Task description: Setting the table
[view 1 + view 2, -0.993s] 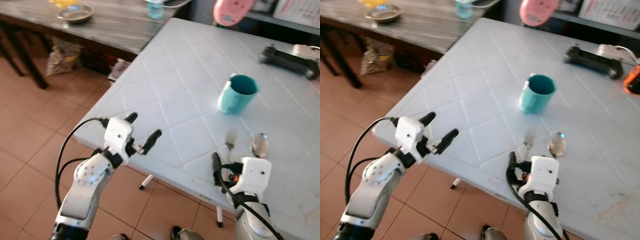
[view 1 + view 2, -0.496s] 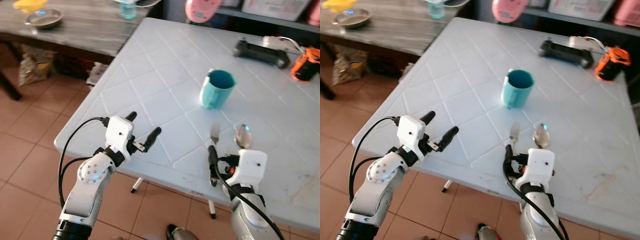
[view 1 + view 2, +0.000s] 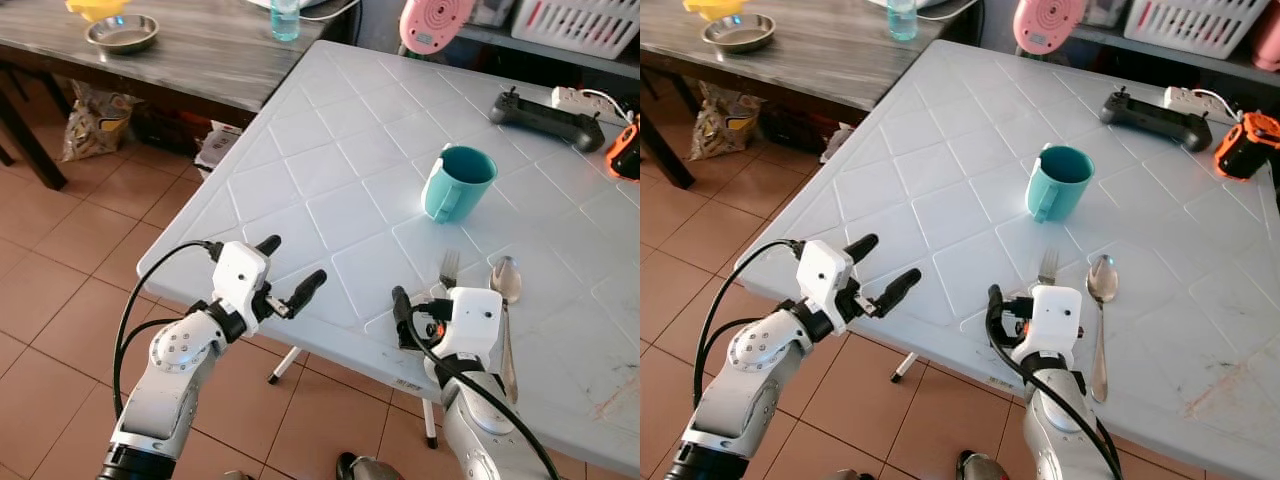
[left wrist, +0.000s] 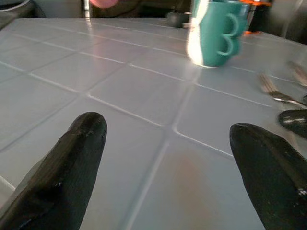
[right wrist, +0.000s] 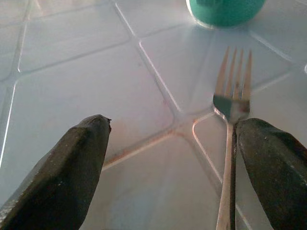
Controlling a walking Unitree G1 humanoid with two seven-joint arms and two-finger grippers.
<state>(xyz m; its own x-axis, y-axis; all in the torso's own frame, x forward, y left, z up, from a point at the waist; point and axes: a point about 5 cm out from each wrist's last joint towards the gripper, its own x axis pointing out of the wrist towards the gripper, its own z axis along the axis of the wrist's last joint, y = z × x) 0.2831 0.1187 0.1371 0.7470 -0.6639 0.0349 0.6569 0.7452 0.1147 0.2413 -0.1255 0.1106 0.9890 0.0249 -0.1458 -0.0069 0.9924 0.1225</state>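
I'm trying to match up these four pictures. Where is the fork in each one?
Left eye view: fork on the white table, just ahead of the right hand.
Right eye view: fork, left of the spoon.
Left wrist view: fork at the far side.
Right wrist view: fork beside one finger.
Shared landmark: teal mug.

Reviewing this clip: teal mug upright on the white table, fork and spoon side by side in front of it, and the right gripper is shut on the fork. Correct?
Not quite. The right gripper is open, its fingers spread with the fork lying on the white table beside one of them, as the right wrist view shows. The teal mug is upright, with the fork and spoon side by side before it.
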